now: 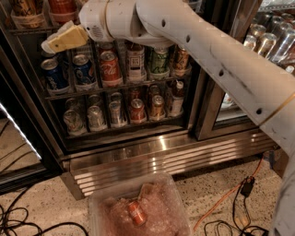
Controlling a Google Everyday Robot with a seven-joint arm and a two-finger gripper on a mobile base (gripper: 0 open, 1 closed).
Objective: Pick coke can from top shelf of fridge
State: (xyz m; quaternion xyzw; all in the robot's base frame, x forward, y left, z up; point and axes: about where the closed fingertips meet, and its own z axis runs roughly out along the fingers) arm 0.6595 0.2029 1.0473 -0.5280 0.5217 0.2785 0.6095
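The fridge (203, 106) stands open with wire racks of cans. The top shelf's front rail (25, 31) runs along the upper left. On it stands a red can that I take for the coke can (62, 6). The frame's top edge cuts it off, so its script and silver top are out of view. My gripper (57, 42) points left at rail height, just below and slightly left of that can, apart from it. A smaller red can with white lettering (110, 69) stands on the rack below, beside blue Pepsi cans (84, 70).
A brown container (20, 9) stands left of the red can. Lower racks hold several cans and bottles. The ribbed steel base (161, 156) juts out below. A clear bin (138, 209) holding an orange can lies on the floor, with cables (226, 198) around it.
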